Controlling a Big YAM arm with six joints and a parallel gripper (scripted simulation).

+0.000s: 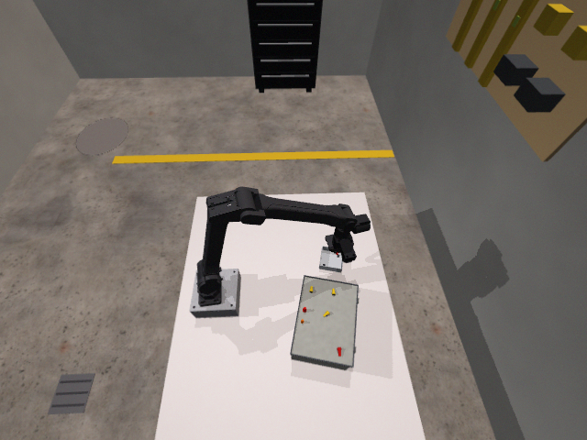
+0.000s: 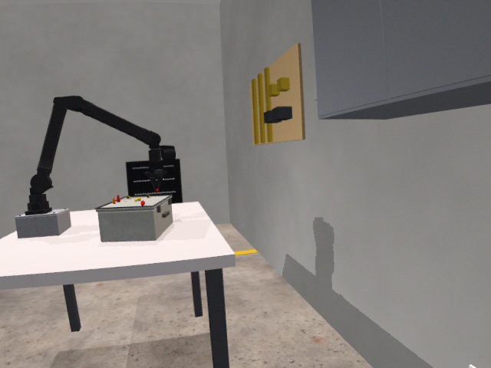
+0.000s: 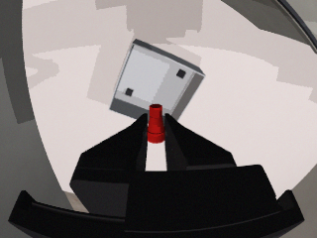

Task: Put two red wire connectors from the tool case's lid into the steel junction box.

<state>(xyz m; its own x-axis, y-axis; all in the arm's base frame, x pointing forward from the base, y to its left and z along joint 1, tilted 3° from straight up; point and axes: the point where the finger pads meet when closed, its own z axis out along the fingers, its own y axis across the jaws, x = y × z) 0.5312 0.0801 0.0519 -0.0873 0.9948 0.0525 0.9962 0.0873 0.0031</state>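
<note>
My gripper (image 3: pixel 156 120) (image 1: pixel 337 254) (image 2: pixel 156 188) is shut on a red wire connector (image 3: pixel 155 125) (image 1: pixel 337 254) (image 2: pixel 157 190) and holds it above the near edge of the steel junction box (image 3: pixel 154 79) (image 1: pixel 327 259), a small grey open box on the white table (image 1: pixel 265 379). The grey tool case (image 1: pixel 326 350) (image 2: pixel 133 223) stands in front of the box. On its lid lie two more red connectors (image 1: pixel 304 309) (image 1: pixel 339 351), three yellow ones (image 1: pixel 311 288) (image 1: pixel 333 291) (image 1: pixel 326 313) and an orange one (image 1: pixel 302 321).
The arm's grey base block (image 1: pixel 227 295) (image 2: pixel 41 223) stands on the table to the left of the case. A black drawer cabinet (image 1: pixel 284 42) stands at the back wall. A pegboard (image 2: pixel 277 95) hangs on the right wall.
</note>
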